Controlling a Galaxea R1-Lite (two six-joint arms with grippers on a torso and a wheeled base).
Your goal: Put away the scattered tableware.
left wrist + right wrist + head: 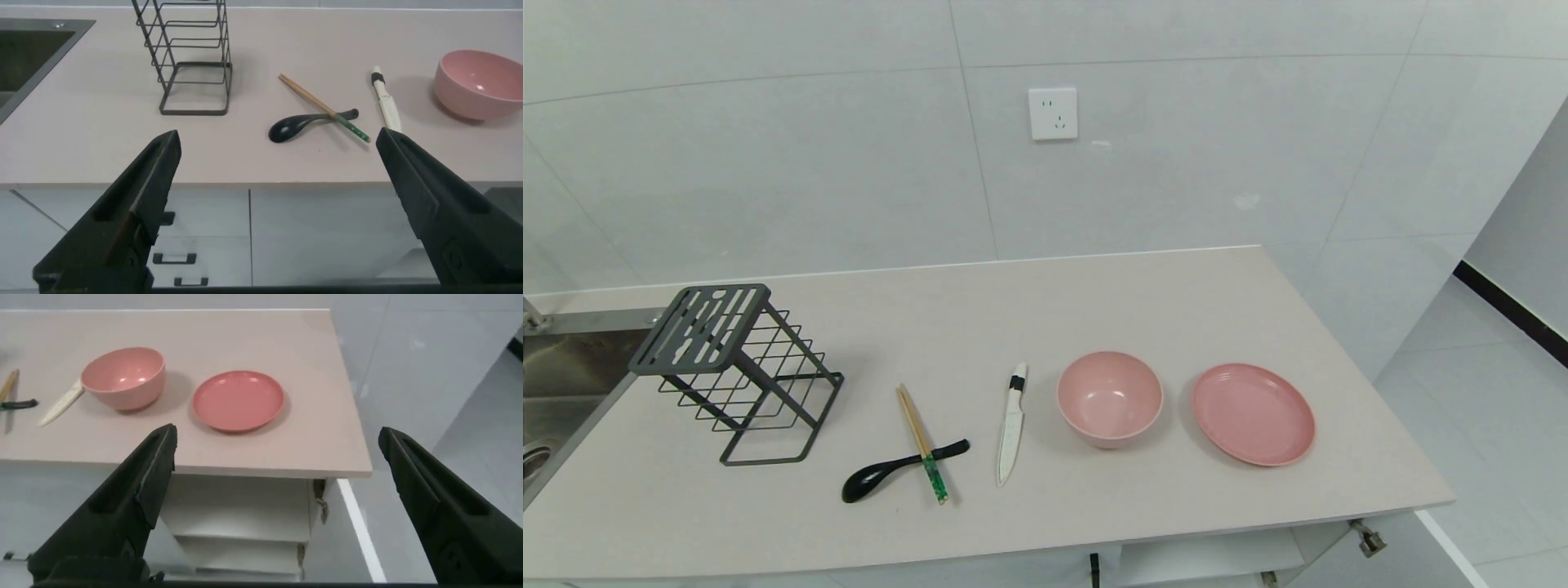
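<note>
Head view shows me the pale countertop [1094, 310] running along the tiled wall, with all the tableware lying loose on its near half. Both of my grippers sit short of the counter's front edge and touch nothing.

The left gripper [278, 212] is released, its two dark fingers spread wide with only air between them. The dark wire rack [737, 371] stands upright ahead of it and off to its left side, well apart from the fingers, next to the sink [556, 384].

The right gripper [274, 506] is released too, jaws wide and holding nothing. The pink plate [238, 400] lies flat almost straight ahead of it, near the counter's right end. The pink bowl [124, 377] sits upright ahead and to that gripper's left, just beside the plate without touching it.

The white knife [1011, 425] lies flat between the two grippers' lines of reach, just left of the bowl, with its handle toward the wall and its tip toward me.

The black spoon [306, 125] lies straight ahead of the left gripper, between the rack and the knife, with its bowl end on the rack side. The chopsticks [323, 106] lie as a pair across the spoon's handle, touching it, green ends nearer me.
</note>
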